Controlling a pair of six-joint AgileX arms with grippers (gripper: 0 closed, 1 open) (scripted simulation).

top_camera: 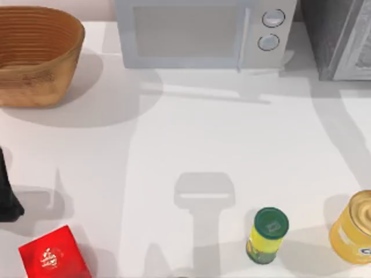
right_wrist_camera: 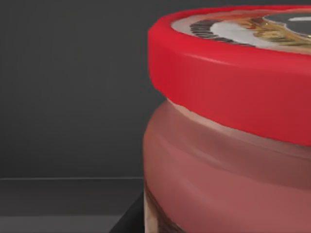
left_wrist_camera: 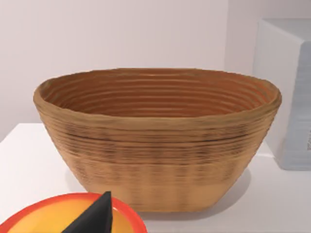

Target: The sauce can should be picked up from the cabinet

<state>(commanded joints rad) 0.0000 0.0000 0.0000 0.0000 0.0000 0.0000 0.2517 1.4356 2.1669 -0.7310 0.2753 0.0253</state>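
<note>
The sauce can [right_wrist_camera: 228,160] stands upright inside the cabinet [top_camera: 333,40], the dark grey unit at the upper right of the top view. The right wrist view looks at it side-on from very close, with its red lid against the cabinet's dark inner wall [right_wrist_camera: 73,97]. That level, close view suggests the right gripper has been brought in low for a side grasp around the can's body. Whether it is open or closed on the can cannot be told.

The can rests on the cabinet's dark floor, and the way out is back across its front edge. Beyond that edge, the white counter [top_camera: 232,133] is bare through the middle. The microwave [top_camera: 203,32] sits just beside the cabinet, so room to swing that way is tight.

The left arm [top_camera: 7,194] is parked at the left edge, facing the woven basket [left_wrist_camera: 155,141]. The left gripper [left_wrist_camera: 95,217] shows as a dark tip; its state cannot be told.
</note>
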